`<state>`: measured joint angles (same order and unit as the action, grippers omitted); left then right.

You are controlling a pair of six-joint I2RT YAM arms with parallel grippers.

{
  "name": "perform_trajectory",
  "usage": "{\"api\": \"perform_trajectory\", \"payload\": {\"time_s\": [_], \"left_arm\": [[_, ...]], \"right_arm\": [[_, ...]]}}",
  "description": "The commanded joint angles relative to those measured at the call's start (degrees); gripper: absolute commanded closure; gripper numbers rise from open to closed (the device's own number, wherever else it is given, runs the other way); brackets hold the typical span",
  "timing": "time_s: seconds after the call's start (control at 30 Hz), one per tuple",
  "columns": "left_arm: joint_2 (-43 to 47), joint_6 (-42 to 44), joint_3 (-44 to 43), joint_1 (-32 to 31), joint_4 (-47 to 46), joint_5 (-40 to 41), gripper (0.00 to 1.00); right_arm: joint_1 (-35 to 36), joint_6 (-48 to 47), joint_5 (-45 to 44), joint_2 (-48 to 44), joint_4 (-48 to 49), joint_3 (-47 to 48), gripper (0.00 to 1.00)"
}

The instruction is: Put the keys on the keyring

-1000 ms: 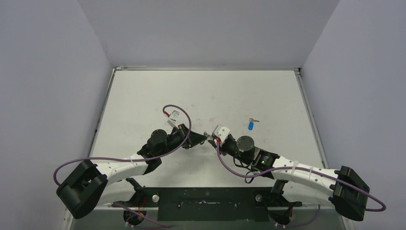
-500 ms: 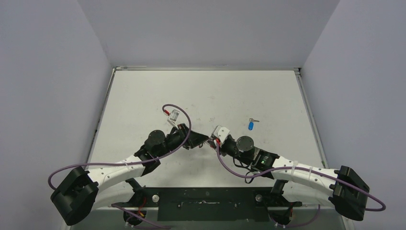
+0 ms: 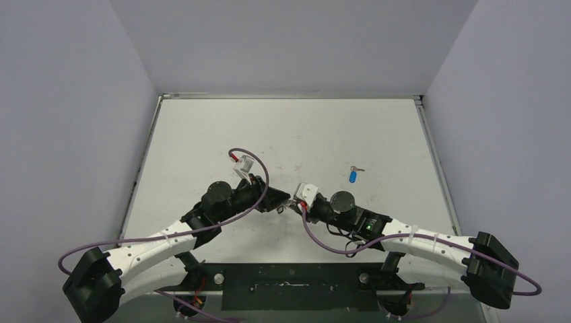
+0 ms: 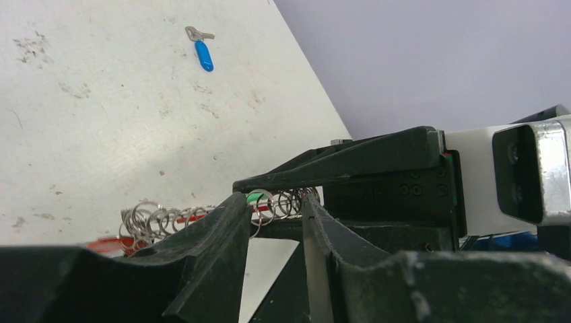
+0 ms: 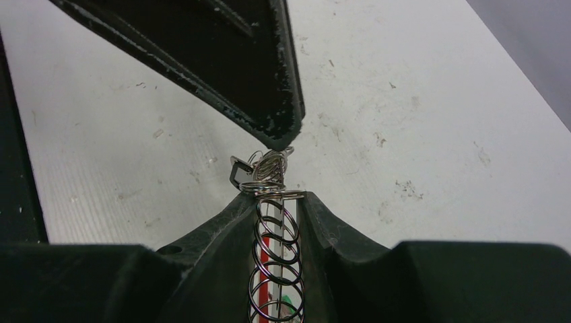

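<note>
The keyring (image 5: 276,229), a silvery coil with a red section (image 5: 264,245), stands between my right gripper's (image 5: 276,198) fingers, which are shut on it. A bit of the green key head (image 5: 286,301) shows low in the coil. In the left wrist view the keyring (image 4: 168,219) runs across the tips of my left gripper (image 4: 273,202), whose jaws stand apart with a gap; the green head (image 4: 254,197) sits at its left fingertip. The blue key (image 3: 353,176) lies alone on the table, to the right of both grippers (image 3: 291,200), and shows in the left wrist view (image 4: 202,54).
The white table (image 3: 283,134) has raised edges and grey walls on three sides. Purple cables (image 3: 259,168) loop above the left wrist. One left finger (image 5: 269,81) hangs just above the coil's far end, where a small dark piece (image 5: 237,173) sits.
The right gripper has shifted a little toward the near edge, still tip to tip with the left one. The left arm's elbow has swung down and left. The blue key has not moved.
</note>
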<state>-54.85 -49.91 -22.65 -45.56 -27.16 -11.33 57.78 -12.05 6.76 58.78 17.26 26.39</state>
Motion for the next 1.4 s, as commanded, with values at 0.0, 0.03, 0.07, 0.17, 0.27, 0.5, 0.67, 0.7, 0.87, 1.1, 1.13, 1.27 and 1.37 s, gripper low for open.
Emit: {"api": "perform_trajectory", "payload": {"time_s": [0.0,0.03,0.07,0.17,0.27,0.5,0.67,0.7,0.87,1.1,1.13,1.27,1.37], "left_arm": [[0.69,10.52,-5.67,-2.2,6.75,0.7,0.66],[0.41,12.18,-6.43,-3.03,8.17,0.91,0.64],[0.18,13.56,-6.79,-3.65,9.11,1.14,0.64],[-0.1,16.56,-7.72,-5.23,10.88,2.0,0.64],[-0.02,18.07,-7.59,-6.15,11.52,2.74,0.64],[2.17,20.68,-7.17,-7.46,15.51,6.34,0.67],[2.18,21.84,-7.0,-8.63,16.62,7.35,0.67],[1.83,22.11,-7.16,-8.78,16.81,7.56,0.67],[0.11,23.77,-8.14,-9.77,17.83,8.99,0.68],[-1.61,25.94,-9.26,-11.22,19.01,10.85,0.66],[-1.78,26.26,-9.47,-11.49,19.7,12.21,0.66],[-1.7,27.04,-10.0,-12.15,21.84,14.88,0.68],[-1.26,27.29,-10.41,-12.89,23.65,17.38,0.72]], "right_arm": [[0.15,-2.39,6.25,0.26,0.15,2.99,1.0],[0.14,-2.52,6.78,0.02,-0.02,3.07,1.0],[0.14,-2.53,7.11,-0.09,-0.09,3.1,1.0],[0.14,-2.29,7.13,-0.63,-0.27,3.1,1.0],[0.15,-2.1,7.12,-1.07,-0.36,3.22,1.0],[0.16,-1.75,7.26,-1.22,-0.38,3.24,1.0],[0.19,-1.66,7.38,-1.15,-0.29,3.44,1.0],[0.17,-1.67,7.39,-1.11,-0.29,3.43,1.0],[0.19,-1.7,7.47,-1.13,-0.44,3.54,1.0],[0.25,-1.79,7.56,-1.23,-0.65,3.59,1.0],[0.23,-1.83,7.56,-1.22,-0.65,3.61,1.0],[0.24,-1.98,7.56,-1.3,-0.9,3.67,1.0],[0.29,-2.09,7.5,-1.3,-1.13,3.79,1.0]]}}
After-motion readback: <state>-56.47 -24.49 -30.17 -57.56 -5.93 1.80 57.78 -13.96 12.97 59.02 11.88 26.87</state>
